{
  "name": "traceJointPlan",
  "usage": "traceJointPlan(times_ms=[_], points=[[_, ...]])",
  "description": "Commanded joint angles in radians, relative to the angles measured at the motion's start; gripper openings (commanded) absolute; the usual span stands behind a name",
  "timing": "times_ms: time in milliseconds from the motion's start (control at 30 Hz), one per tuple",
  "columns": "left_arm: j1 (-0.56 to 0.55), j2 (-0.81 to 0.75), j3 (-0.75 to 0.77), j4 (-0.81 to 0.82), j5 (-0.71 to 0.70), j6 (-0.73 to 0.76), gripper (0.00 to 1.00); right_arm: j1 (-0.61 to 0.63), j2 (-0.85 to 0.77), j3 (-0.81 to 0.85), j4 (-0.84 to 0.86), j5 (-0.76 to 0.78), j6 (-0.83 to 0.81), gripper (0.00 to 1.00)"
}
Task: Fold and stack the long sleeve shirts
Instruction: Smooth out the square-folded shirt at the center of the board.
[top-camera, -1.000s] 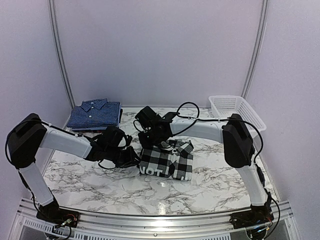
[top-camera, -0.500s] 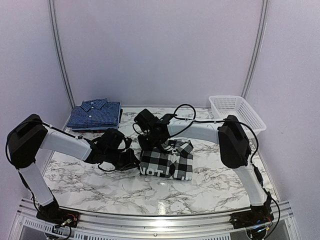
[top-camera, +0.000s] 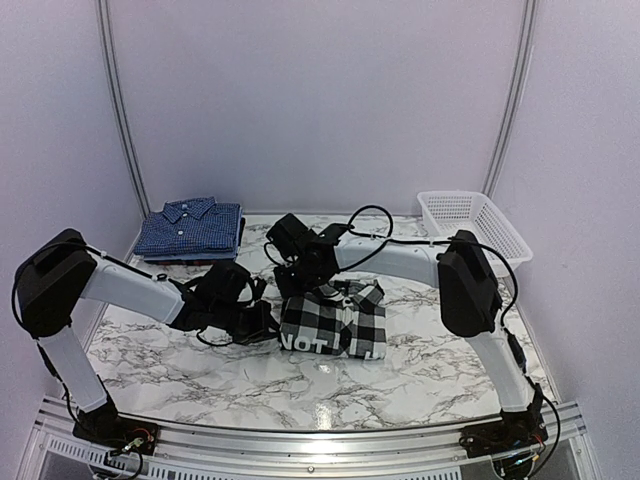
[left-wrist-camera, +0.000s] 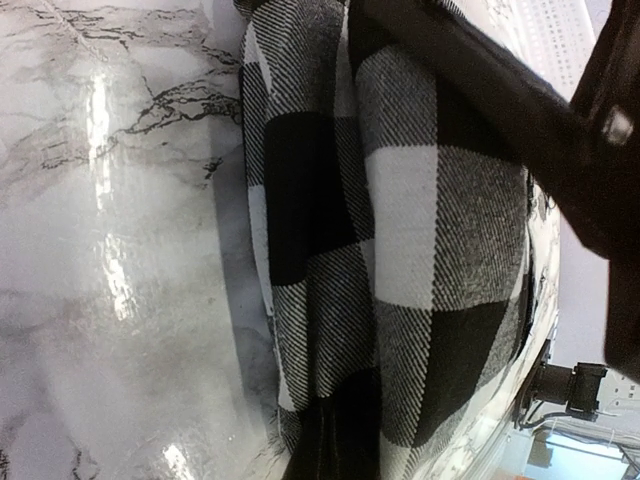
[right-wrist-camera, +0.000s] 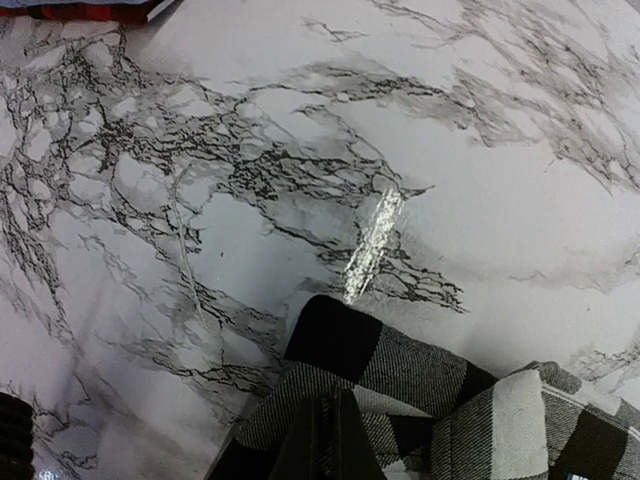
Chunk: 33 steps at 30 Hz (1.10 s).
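A folded black-and-white checked shirt (top-camera: 335, 320) with white lettering lies on the marble table's middle. My left gripper (top-camera: 268, 325) is at the shirt's left edge, shut on the cloth; in the left wrist view the checked shirt (left-wrist-camera: 400, 250) fills the middle of the frame and a dark fingertip (left-wrist-camera: 335, 450) is pressed into its fold. My right gripper (top-camera: 305, 285) is at the shirt's far left corner, shut on the cloth; its fingertips (right-wrist-camera: 325, 440) pinch the checked shirt's corner (right-wrist-camera: 400, 370). A folded dark blue shirt (top-camera: 190, 228) lies at the back left.
A white mesh basket (top-camera: 472, 222) stands at the back right. The marble table (top-camera: 180, 365) has a raised metal rail along its near edge. Grey walls close in the back and sides.
Both grippers and the checked shirt have hardly moved. The blue shirt and the basket have not moved.
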<state>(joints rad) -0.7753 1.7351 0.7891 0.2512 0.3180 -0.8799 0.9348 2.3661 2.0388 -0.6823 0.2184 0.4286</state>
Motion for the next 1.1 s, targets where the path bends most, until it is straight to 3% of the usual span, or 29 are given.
traceJointPlan(times_ms=[0,333,367,400,500,667,800,1067], points=[[-0.018,0.013,-0.024,0.025,0.042,0.007,0.0,0.004,0.008,0.084,0.004,0.025,0.021,0.0],[-0.03,-0.015,-0.072,0.025,0.055,0.005,0.0,-0.005,0.038,0.025,0.102,-0.04,0.036,0.0],[-0.03,-0.019,-0.071,0.025,0.052,0.005,0.0,-0.006,0.037,0.015,0.113,-0.054,0.037,0.03],[-0.029,-0.024,-0.07,0.025,0.049,0.005,0.0,-0.004,0.036,0.009,0.123,-0.068,0.033,0.12],[-0.028,-0.051,-0.073,0.025,0.03,0.002,0.15,0.003,0.006,0.0,0.146,-0.091,0.012,0.36],[-0.015,-0.164,-0.112,0.017,-0.049,-0.011,0.24,0.001,-0.107,-0.043,0.154,-0.09,-0.002,0.52],[-0.01,-0.209,-0.103,0.007,-0.055,0.002,0.28,-0.026,-0.189,-0.117,0.16,-0.058,0.003,0.51],[-0.019,-0.154,-0.053,0.007,-0.022,0.009,0.37,-0.053,-0.181,-0.181,0.126,-0.003,0.004,0.35]])
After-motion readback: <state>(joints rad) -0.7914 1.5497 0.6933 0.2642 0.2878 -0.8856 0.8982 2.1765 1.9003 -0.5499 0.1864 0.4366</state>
